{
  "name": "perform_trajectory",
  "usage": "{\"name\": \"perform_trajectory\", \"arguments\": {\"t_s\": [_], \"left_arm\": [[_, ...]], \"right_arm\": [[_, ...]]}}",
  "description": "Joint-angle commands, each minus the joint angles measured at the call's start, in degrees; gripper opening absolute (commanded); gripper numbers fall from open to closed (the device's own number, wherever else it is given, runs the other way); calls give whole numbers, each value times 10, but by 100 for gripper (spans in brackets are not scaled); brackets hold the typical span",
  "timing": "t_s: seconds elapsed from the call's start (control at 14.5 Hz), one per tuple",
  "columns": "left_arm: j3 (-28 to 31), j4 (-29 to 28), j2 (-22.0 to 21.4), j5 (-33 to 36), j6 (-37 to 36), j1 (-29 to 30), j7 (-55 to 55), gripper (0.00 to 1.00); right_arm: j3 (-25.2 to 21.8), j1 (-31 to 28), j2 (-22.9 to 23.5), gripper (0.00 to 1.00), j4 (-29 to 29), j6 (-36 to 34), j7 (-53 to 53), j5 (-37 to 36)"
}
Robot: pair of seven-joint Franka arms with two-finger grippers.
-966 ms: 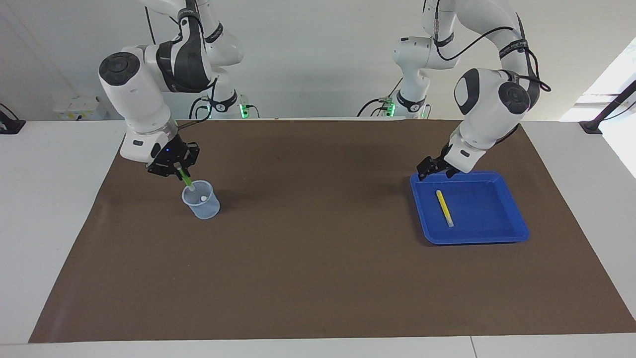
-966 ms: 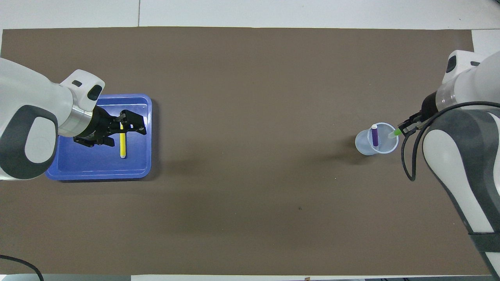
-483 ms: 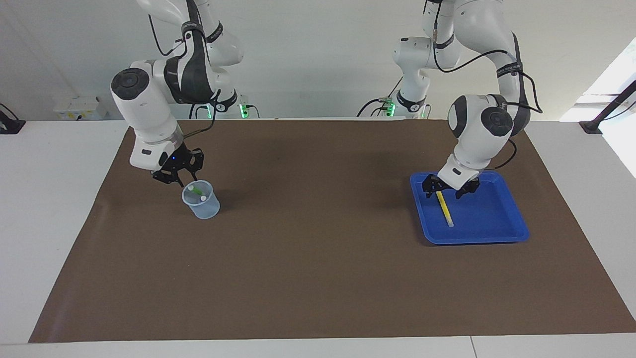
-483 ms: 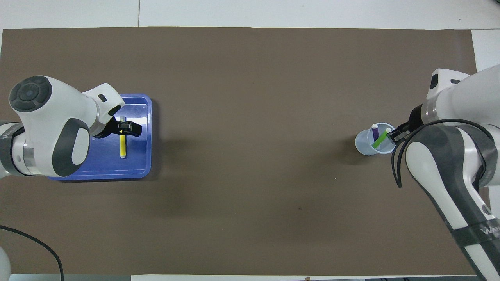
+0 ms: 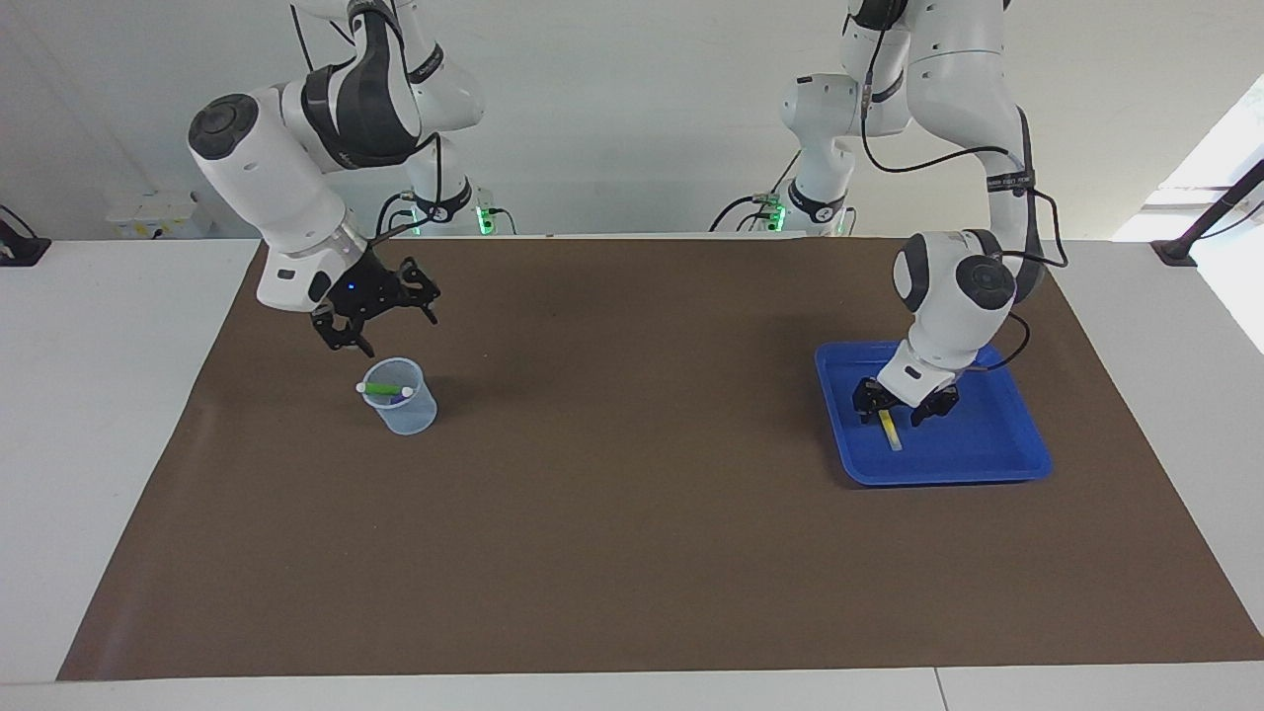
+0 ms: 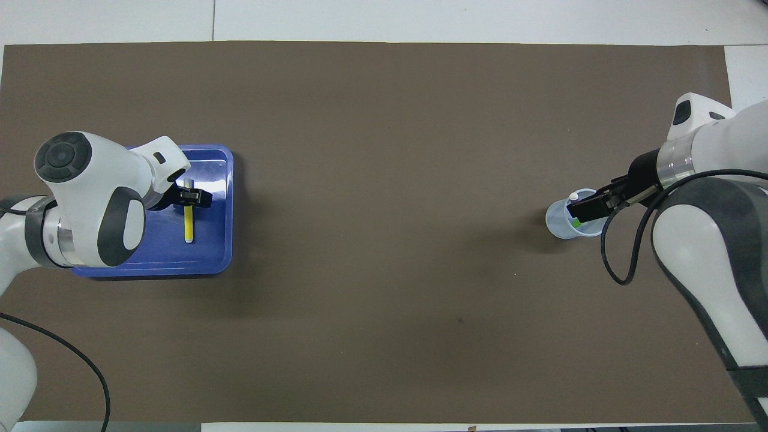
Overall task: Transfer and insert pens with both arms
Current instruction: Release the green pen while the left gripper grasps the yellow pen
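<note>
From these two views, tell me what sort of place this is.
Probably a robotics lab bench: two white jointed arms fixed at a white table, a brown mat laid over it, and a blue tray for a staged pen task.

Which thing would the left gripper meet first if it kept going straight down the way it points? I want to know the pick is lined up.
Most likely the yellow pen: the left gripper points down with open fingers astride it, low over the blue tray. Contact is unclear.
</note>
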Motion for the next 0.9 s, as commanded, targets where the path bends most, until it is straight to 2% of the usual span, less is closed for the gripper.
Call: {"name": "perform_trajectory", "arguments": {"t_s": [0.0, 0.14, 0.21, 0.41, 0.69, 0.83], "left_arm": [[-3, 0, 5, 11, 15, 4, 6, 76], [-3, 0, 6, 11, 15, 3, 5, 66], [-3, 0, 6, 11, 14, 2, 5, 56], [-2, 1, 6, 11, 11, 3, 5, 0], [-3, 7, 7, 11, 4, 4, 3, 0], [-3, 22, 6, 10, -24, 5, 0, 0]], "right_arm": [[10, 0, -2, 100, 2, -12, 93, 98], [14, 17, -2, 100, 2, -10, 192, 165], [14, 29, -3, 100, 2, -7, 235, 181], [14, 57, -6, 100, 2, 0, 342, 224], [14, 92, -6, 100, -1, 41, 399, 263], [14, 108, -6, 100, -4, 63, 428, 276]]}}
